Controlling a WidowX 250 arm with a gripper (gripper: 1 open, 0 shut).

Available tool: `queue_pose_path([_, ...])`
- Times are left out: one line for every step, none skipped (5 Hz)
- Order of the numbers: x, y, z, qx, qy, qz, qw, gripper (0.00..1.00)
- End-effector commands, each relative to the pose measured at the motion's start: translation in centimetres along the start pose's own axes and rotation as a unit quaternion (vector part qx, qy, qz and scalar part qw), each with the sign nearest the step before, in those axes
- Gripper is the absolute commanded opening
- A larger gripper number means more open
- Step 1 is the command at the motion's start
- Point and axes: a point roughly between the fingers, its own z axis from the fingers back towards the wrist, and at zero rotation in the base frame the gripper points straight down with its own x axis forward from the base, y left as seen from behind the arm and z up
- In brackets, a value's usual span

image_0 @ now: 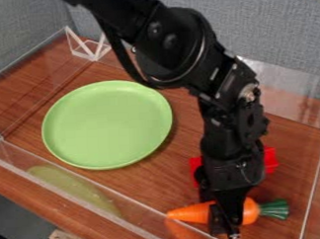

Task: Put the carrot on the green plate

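gripper (pixel 229 220) pinched on carrot (pixel 195 214), near front edge, rt of green plate (pixel 108 123) & well apart | risk: grip sits mid-body, tapered toy may slip/pivot on lift | red block (pixel 270 158) just behind, could get nudged

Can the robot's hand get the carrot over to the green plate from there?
Probably yes. The gripper is shut on the carrot, and the wooden table between it and the green plate looks bare.
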Motion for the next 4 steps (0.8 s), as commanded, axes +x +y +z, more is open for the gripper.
queue_pose_path([-0.08,-0.2,0.32,0.004,-0.002,0.002,1.0,0.0])
queue_pose_path([-0.2,-0.1,0.54,0.003,0.002,0.001,1.0,0.0])
queue_pose_path([-0.32,0.0,0.79,0.003,0.006,-0.001,1.0,0.0])
queue_pose_path([-0.43,0.1,0.92,0.002,0.01,-0.003,0.9999,0.0])
